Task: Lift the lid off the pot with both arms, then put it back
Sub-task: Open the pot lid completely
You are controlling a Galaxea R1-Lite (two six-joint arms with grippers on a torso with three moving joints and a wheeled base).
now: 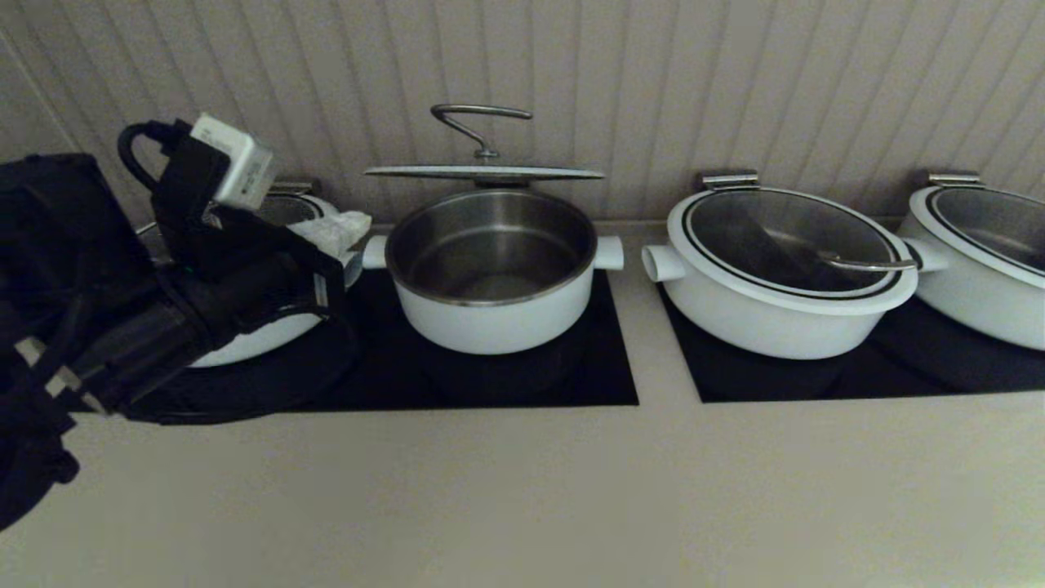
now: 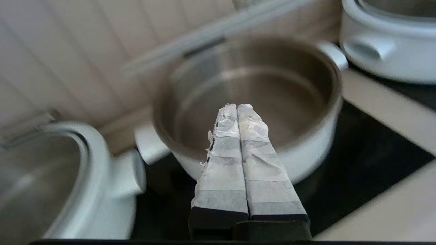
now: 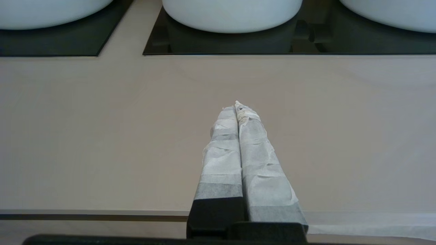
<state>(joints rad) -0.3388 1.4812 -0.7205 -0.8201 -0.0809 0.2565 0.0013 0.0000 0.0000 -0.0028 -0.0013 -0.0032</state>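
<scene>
The pot (image 1: 494,310) is small, deep and white with a steel inside, and it stands open on a black cooktop. The lid (image 1: 483,172) is held flat above the pot's back rim with its curved steel handle (image 1: 478,122) up, and no gripper touches it. My left gripper (image 1: 339,231) is shut and empty, just left of the pot's left stub handle. In the left wrist view my left gripper (image 2: 237,106) points at the pot (image 2: 313,146), with the lid's edge (image 2: 190,44) blurred beyond it. My right gripper (image 3: 236,106) is shut and empty over the bare counter, out of the head view.
A wide white pot with a glass lid (image 1: 784,269) stands to the right and another (image 1: 988,253) at the far right. A third pot (image 1: 269,335) sits behind my left arm. A panelled wall runs close behind. The beige counter (image 1: 522,490) lies in front.
</scene>
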